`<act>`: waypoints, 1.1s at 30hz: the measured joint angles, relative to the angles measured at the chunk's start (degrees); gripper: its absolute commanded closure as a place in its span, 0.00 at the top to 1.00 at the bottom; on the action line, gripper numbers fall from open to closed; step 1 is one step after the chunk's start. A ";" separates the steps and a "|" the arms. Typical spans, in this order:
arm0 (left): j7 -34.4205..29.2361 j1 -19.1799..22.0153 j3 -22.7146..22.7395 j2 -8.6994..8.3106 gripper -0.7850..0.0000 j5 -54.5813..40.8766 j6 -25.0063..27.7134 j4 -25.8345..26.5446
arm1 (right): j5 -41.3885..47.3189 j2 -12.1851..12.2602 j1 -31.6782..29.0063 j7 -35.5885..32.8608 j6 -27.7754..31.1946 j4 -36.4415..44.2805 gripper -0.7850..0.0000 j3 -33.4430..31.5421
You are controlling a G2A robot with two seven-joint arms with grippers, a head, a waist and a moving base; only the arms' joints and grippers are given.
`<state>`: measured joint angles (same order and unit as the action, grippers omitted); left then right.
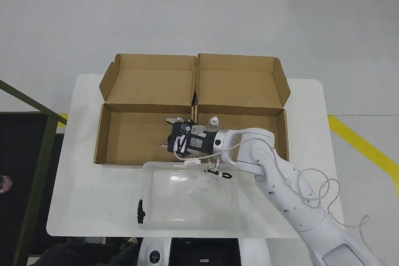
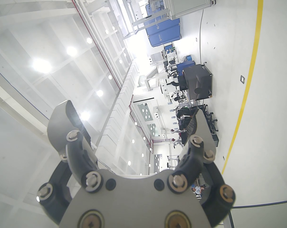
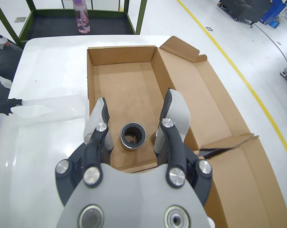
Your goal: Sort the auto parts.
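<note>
Bearing ring (image 3: 133, 135) under spread right gripper (image 3: 136, 97)

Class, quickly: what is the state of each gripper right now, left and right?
Left gripper: open, empty.
Right gripper: open, holding nothing; the black ring lies in the cardboard box below it.

I see a pink bottle (image 3: 81, 12) upright mid-shelf on the green cart (image 3: 131, 5), just off the tabletop's (image 3: 50, 60) L edge. Yellow floor line (image 3: 229, 60) passes beyond its R edge.
</note>
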<state>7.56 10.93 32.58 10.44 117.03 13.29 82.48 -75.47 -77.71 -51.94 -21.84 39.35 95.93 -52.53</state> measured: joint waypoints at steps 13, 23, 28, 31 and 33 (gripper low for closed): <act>0.00 0.00 0.00 0.00 1.00 0.00 0.00 0.00 | 1.34 3.23 -11.23 1.60 3.19 11.65 0.51 -11.71; 0.00 0.00 0.00 0.00 1.00 0.00 0.00 0.00 | 0.96 5.66 -21.61 7.13 5.30 15.60 0.60 -23.65; 0.00 0.00 0.00 0.00 1.00 0.00 0.00 0.00 | 0.33 6.63 -26.90 10.46 6.29 17.23 0.58 -28.96; 0.00 0.00 0.00 0.00 1.00 0.00 0.00 0.00 | -0.33 7.08 -29.99 12.77 6.08 18.25 0.60 -31.73; 0.00 0.00 0.00 0.00 1.00 0.00 0.00 0.00 | -0.94 7.37 -32.11 14.46 5.78 18.68 0.63 -33.54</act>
<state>7.56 10.93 32.58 10.44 117.03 13.29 82.48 -76.41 -70.35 -84.04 -7.37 45.12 114.61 -86.08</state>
